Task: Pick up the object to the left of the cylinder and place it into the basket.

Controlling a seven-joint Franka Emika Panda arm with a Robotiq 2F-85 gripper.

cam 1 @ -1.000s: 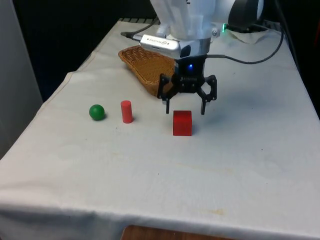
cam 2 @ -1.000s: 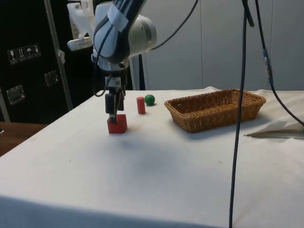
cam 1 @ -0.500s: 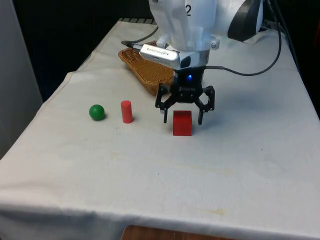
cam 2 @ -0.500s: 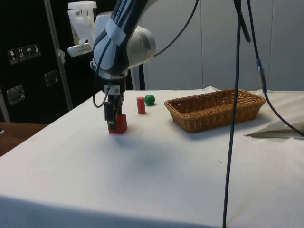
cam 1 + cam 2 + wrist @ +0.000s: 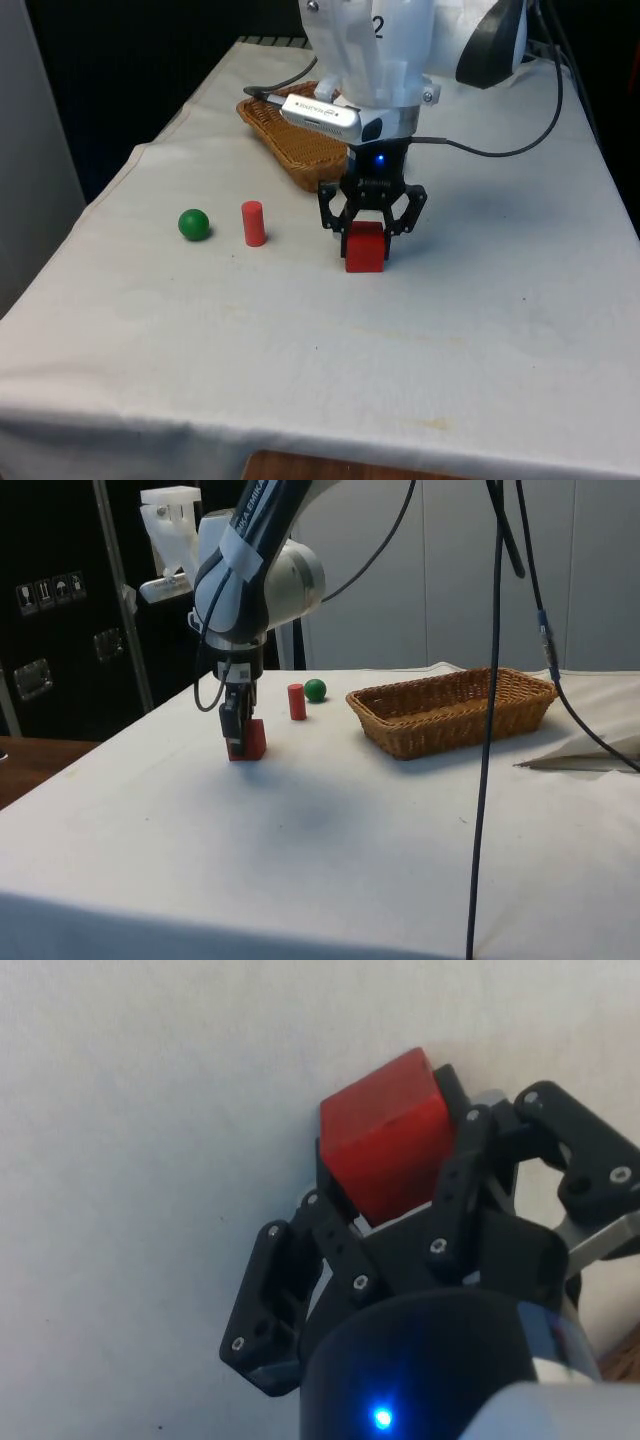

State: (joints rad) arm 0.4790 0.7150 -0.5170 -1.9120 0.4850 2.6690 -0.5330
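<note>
White cloth is covering the bench (image 5: 480,330), on which all the objects are lying. The jaws of the black gripper (image 5: 366,228) are standing down at bench level and pressing against the two opposite sides of the red cube (image 5: 365,247), so that they are clamped on it; in the wrist view the cube (image 5: 385,1130) is sitting between the two black fingers (image 5: 345,1230), with cloth all around. In the side view the cube (image 5: 252,742) is resting on the cloth and the gripper (image 5: 234,730) is covering part of it. The red cylinder (image 5: 253,223) is standing upright towards the front view's left of the cube, apart from it, and the green ball (image 5: 194,224) is lying just beyond the cylinder, further towards the front view's left, near it but not touching. In the side view the cylinder (image 5: 296,701) and the ball (image 5: 315,690) are appearing close together behind the cube. The wicker basket (image 5: 290,135) is lying on the far part of the bench, behind the gripper and partly hidden by the white arm (image 5: 370,50); in the side view the basket (image 5: 452,710) is sitting well apart from the cube. A black cable (image 5: 500,120) is hanging from the arm above the cloth.
</note>
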